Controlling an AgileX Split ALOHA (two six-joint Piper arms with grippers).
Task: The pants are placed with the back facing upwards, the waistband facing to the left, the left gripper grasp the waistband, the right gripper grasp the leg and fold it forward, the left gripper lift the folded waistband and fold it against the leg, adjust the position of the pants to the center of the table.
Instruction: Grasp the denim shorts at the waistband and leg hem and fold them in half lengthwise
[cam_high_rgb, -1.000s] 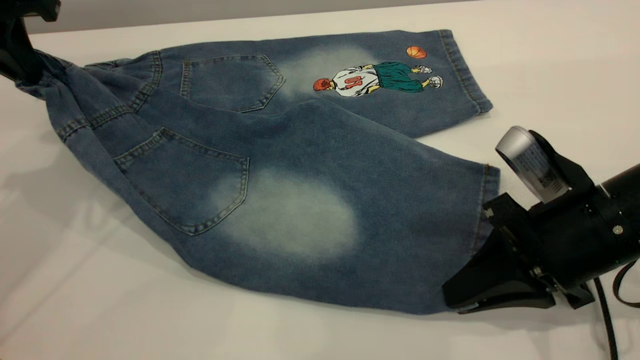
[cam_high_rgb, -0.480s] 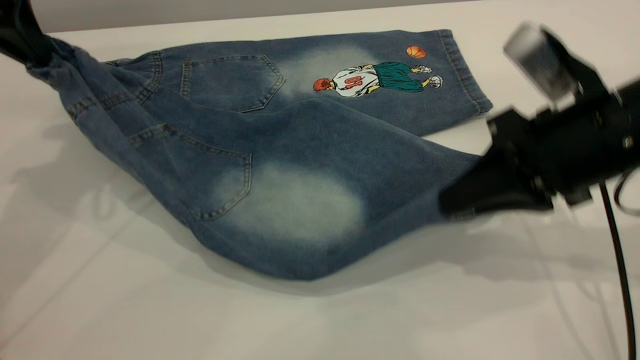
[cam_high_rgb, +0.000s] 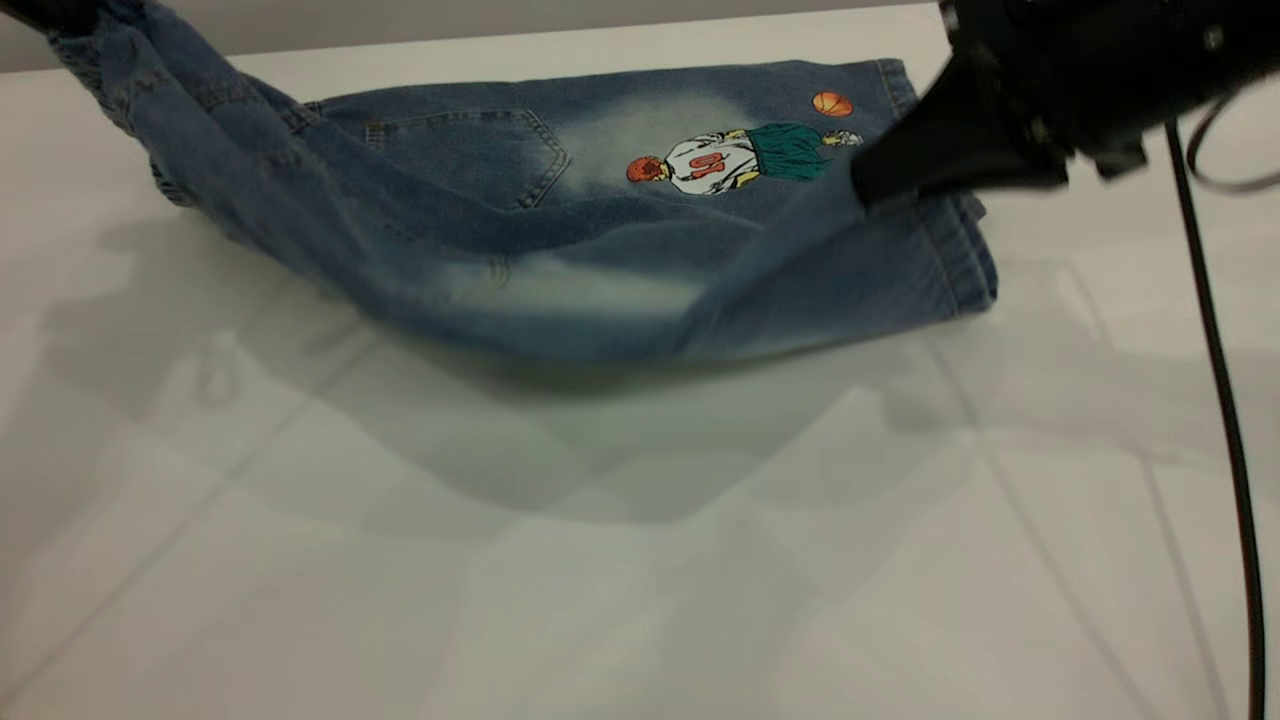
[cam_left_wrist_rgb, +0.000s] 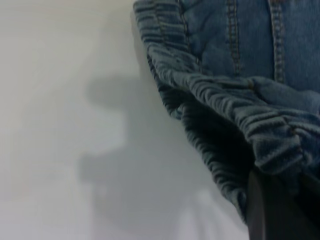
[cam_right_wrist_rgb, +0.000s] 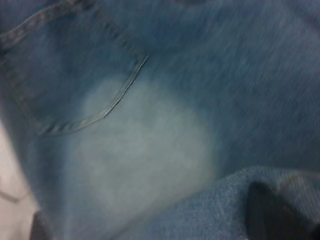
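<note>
The pants (cam_high_rgb: 560, 230), short faded blue denim with a basketball-player cartoon, are seen slung lengthwise across the table (cam_high_rgb: 640, 560), long axis running left to right, the plain leg (cam_high_rgb: 600, 300) raised over the printed one. The waistband (cam_left_wrist_rgb: 220, 100) is held clamped high at far left by the left gripper (cam_high_rgb: 45, 12); the leg's hem is gripped by the right gripper (cam_high_rgb: 868, 190), nearer the cartoon, so the fold is judged roughly midway

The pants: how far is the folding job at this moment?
Done: both grasps. The left gripper holds the waistband lifted; the right gripper holds the leg. In hand: the leg hangs above the table, carried toward the cartoon leg. Left: laying it down, folding the waistband across, centering the pants.
</note>
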